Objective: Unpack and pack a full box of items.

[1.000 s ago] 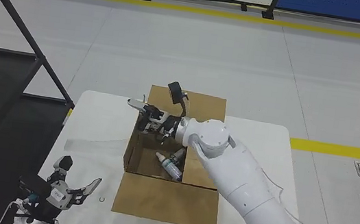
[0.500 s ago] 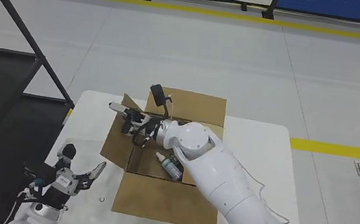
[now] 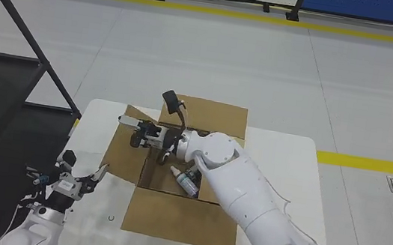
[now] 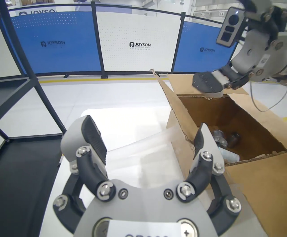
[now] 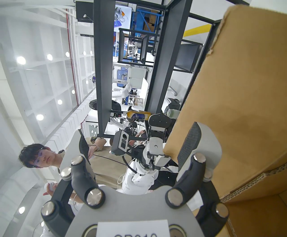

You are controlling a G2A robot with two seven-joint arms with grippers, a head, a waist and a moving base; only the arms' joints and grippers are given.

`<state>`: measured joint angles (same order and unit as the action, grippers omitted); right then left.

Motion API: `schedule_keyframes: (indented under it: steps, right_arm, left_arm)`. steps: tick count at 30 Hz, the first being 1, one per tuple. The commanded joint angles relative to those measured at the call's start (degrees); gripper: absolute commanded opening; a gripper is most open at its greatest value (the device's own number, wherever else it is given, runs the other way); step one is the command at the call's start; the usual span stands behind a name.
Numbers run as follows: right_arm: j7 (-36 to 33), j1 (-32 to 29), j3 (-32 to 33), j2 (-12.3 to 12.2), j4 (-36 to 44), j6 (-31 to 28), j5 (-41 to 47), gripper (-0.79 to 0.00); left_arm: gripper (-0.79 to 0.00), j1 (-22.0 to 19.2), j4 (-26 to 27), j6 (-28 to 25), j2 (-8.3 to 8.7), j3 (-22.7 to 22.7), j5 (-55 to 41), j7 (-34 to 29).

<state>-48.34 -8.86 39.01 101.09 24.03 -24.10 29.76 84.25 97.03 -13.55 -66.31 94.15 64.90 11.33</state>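
R hand, fingers apart, sits at box L-side flap, which is splayed outward. L hand apart too, low over bench. Looks like unpack stage: bottles inside box. Next: move over to box R-side flap.

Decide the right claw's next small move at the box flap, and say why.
Probably press the flap outward and down. The open right claw has one finger at the flap, which leans outward, half raised and not flat. Folding it down would likely clear access to the bottles inside the box.
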Motion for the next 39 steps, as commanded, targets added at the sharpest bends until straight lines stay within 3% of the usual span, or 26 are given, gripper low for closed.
schedule_keyframes:
  steps: [1,10,22,25,34,39]
  right_arm:
    - [-0.71,-0.03,1.41,-0.67,-0.02,-2.36,0.40,0.000]
    - [-4.15,-2.33,8.95,-5.80,2.74,-8.68,0.23,0.000]
    - [-4.91,-12.43,20.20,-14.18,17.51,-6.73,-7.61,0.000]
    - [-5.92,-14.38,22.17,-15.99,21.06,-1.58,-12.52,0.000]
    - [-5.92,-14.38,22.17,-15.99,21.06,-1.58,-12.52,0.000]
    - [-4.96,-17.30,23.94,-16.87,24.57,-2.33,-13.07,0.000]
  left_arm:
    - [0.000,0.00,-0.86,-0.17,0.02,0.42,-0.21,-0.15]
    - [0.000,-0.28,-5.13,-1.57,0.12,1.21,-0.75,-2.37]
    - [0.000,-1.67,-7.59,-3.62,0.49,0.94,2.97,-6.08]
    - [0.000,-0.80,-5.92,-3.78,0.50,1.76,2.39,-3.50]
    - [0.000,3.23,4.06,-3.05,0.56,4.41,2.94,0.59]
    - [0.000,5.07,10.47,-2.00,0.49,4.93,4.18,1.44]
